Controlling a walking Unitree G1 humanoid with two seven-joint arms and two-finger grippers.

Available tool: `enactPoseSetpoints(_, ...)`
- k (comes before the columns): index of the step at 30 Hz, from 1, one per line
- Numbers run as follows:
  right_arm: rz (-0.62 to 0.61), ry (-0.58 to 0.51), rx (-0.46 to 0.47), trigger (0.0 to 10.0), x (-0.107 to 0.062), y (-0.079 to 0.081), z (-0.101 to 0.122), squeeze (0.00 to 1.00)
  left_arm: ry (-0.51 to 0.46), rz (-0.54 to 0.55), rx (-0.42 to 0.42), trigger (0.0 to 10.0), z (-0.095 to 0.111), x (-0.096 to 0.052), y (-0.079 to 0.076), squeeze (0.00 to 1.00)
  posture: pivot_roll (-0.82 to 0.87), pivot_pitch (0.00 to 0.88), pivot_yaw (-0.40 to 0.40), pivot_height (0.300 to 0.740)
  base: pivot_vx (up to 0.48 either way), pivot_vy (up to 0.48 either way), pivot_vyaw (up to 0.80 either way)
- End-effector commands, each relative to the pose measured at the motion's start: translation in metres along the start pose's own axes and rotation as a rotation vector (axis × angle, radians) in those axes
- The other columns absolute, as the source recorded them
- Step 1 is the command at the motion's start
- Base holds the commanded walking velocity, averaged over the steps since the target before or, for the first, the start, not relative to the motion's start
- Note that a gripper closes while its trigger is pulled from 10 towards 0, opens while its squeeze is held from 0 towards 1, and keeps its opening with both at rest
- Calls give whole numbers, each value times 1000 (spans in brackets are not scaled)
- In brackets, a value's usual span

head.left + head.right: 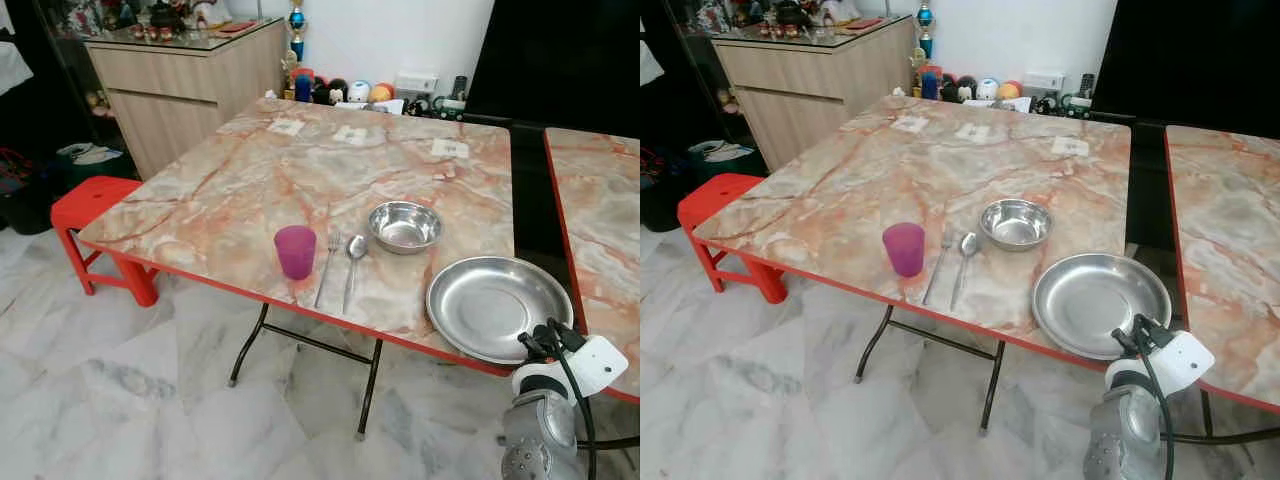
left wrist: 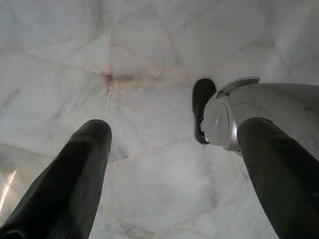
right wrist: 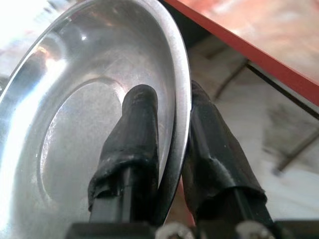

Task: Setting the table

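Pinching the steel plate (image 3: 75, 124) rim w/ right pincer (image 3: 174, 134), plate overhanging tabletop (image 1: 250, 180) edge near bowl (image 1: 404, 226). I'd slide it flat beside fork (image 1: 328, 262) & spoon (image 1: 353, 255), avoiding tilt. Left pincer (image 2: 174, 164) spread, idle over floor.

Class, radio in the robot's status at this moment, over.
Right gripper shut on the steel plate rim at the table edge. Left gripper open over the floor. Bowl, spoon, fork, cup set.
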State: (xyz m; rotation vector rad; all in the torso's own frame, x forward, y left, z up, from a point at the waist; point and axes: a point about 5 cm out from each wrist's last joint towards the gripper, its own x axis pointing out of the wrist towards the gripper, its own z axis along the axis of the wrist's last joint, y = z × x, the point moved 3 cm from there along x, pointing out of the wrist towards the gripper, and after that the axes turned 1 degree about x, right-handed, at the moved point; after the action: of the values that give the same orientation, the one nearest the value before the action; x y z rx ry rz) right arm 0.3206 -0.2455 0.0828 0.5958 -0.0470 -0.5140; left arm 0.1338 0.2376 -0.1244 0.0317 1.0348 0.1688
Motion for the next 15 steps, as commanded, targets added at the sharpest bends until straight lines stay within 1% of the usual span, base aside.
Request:
enactPoseSetpoints(1, 78, -48, 17, 10000, 2, 19, 11, 0, 12, 16, 2, 10000, -6, -2, 4, 0, 13, 58, 21, 740, 0, 0, 0)
enactPoseSetpoints(2, 126, -31, 3, 10000, 2, 28, 9, 0, 8, 18, 4, 10000, -6, -2, 5, 0, 11, 58, 25, 740, 0, 0, 0)
enactPoseSetpoints(3, 126, -31, 3, 10000, 2, 28, 9, 0, 8, 18, 4, 10000, -6, -2, 5, 0, 11, 58, 25, 740, 0, 0, 0)
enactPoseSetpoints(4, 149, -14, -1, 10000, 2, 32, 7, 0, 8, 18, 4, 10000, -5, -2, 5, 0, -2, 57, 36, 740, 0, 0, 0)
enactPoseSetpoints(5, 224, 21, -24, 10000, 1, 43, 1, 0, 7, 14, 21, 10000, -5, -1, 4, 0, -11, 54, 43, 740, 0, 0, 0)
enactPoseSetpoints(8, 341, 50, -80, 10000, -1, 61, -2, 0, 6, 21, 32, 10000, -4, -1, 6, 0, -11, 51, 39, 740, 0, 0, 0)
enactPoseSetpoints(9, 350, 47, -87, 10000, -1, 62, -1, 0, 5, 23, 29, 10000, -4, -1, 6, 0, -11, 51, 39, 740, 0, 0, 0)
enactPoseSetpoints(11, 339, 32, -50, 10000, 0, 65, 2, 0, 2, 35, 17, 10000, -4, -2, 7, 0, 1, 49, 32, 740, 0, 0, 0)
enactPoseSetpoints(15, 264, 1, 13, 10000, 1, 61, 4, 0, 1, 39, 9, 10000, -4, -2, 8, 0, 14, 45, 33, 740, 0, 0, 0)
